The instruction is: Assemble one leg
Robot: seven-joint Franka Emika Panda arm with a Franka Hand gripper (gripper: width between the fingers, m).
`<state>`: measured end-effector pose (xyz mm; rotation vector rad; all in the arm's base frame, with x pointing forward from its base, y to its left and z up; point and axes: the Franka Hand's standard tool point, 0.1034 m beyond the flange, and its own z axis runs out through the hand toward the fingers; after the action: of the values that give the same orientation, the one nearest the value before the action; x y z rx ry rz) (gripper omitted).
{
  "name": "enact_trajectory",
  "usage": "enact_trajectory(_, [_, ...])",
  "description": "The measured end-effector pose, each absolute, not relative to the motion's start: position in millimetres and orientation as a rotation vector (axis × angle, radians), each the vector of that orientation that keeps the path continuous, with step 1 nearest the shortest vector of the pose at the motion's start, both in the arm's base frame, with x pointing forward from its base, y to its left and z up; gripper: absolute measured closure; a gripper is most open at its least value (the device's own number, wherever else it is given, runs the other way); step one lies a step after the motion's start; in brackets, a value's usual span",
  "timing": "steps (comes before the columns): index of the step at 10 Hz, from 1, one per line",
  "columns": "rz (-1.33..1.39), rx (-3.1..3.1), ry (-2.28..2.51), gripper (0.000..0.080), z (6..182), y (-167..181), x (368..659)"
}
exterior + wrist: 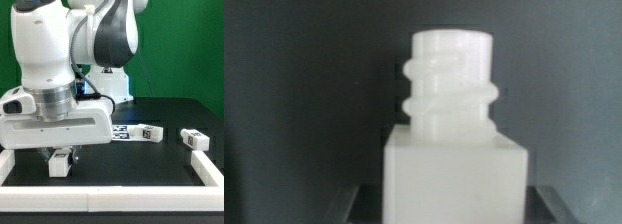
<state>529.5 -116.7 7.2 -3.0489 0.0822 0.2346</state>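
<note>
Wrist view gives us the leg lengthwise, its threaded stub pointing away from the gripper. In the exterior view the gripper hangs low at the near left of the table. Its jaws look pinched narrow on the leg.

We judge this step to be setting the leg down on the table. It wants a firm, square grip so the stub stays straight. The path should avoid the two other legs lying far right.

The arm hides the far left of the table, and we see no socket in either view. The fingertips barely show in the wrist view. We cannot tell whether the leg touches the table.
</note>
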Motion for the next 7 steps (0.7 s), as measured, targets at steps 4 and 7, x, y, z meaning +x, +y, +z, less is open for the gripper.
enact_trajectory(4, [0.25,-3.029,-0.061,0.0518,32.3,-114,517])
enact_trajectory(7, [0.184,-3.025,-0.322,0.0208,89.9,-111,496])
